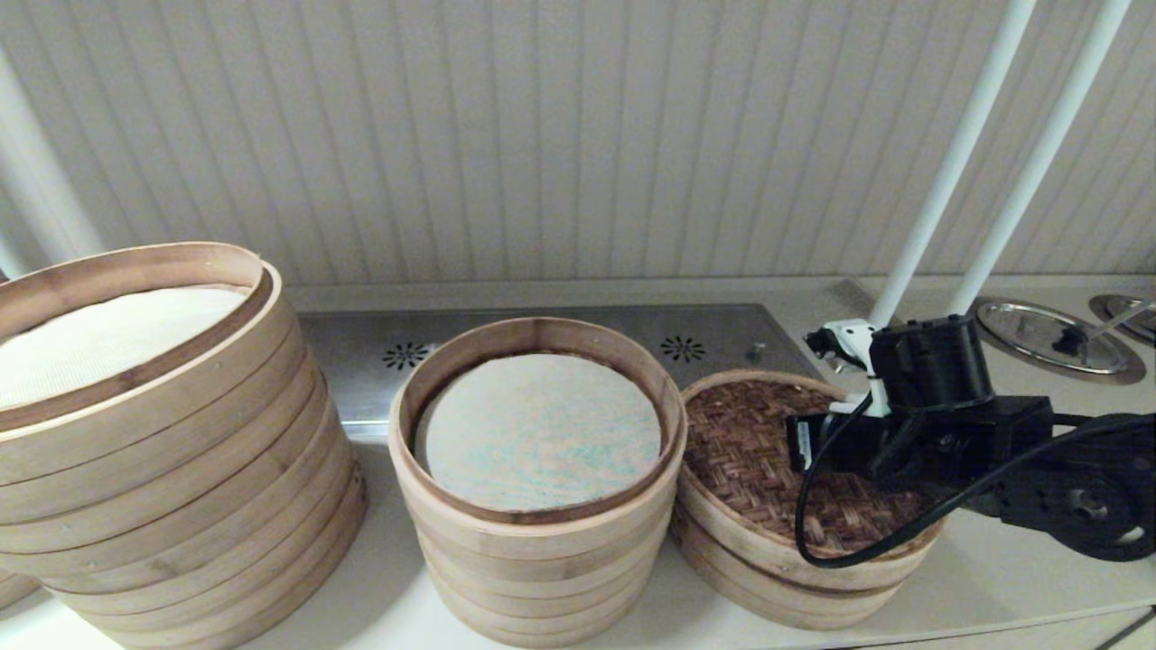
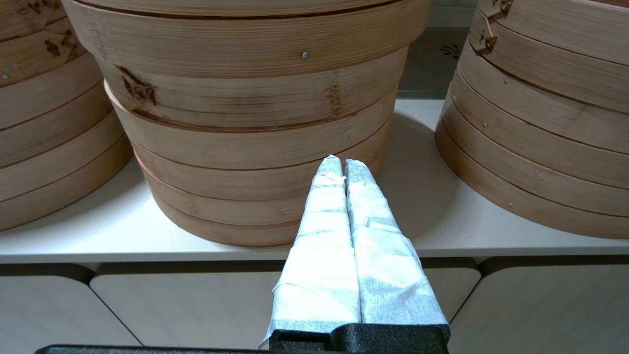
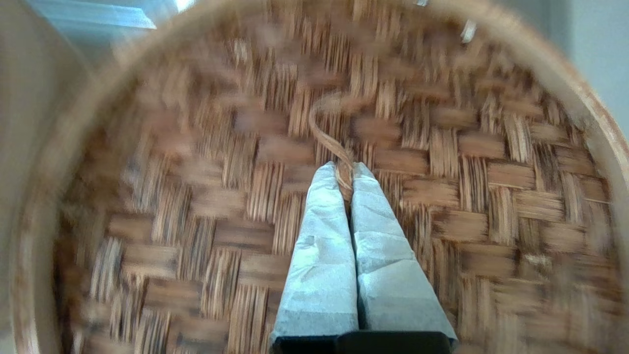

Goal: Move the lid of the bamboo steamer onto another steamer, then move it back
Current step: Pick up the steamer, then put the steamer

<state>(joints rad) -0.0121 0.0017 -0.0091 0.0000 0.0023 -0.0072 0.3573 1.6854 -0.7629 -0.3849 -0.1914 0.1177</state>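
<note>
Lid (image 1: 759,460) sits just right of the open steamer (image 1: 538,469). Your right gripper (image 3: 346,179) is pinched on its loop handle (image 3: 329,132). Light, stiff; thin loop may flex. Left gripper (image 2: 342,164) closed, parked.

No readable text, labels, brand names, numbers or signs appear in any view. The bamboo stacks, woven lid, steel panel and wrapped gripper fingers carry no lettering or printed marks.
</note>
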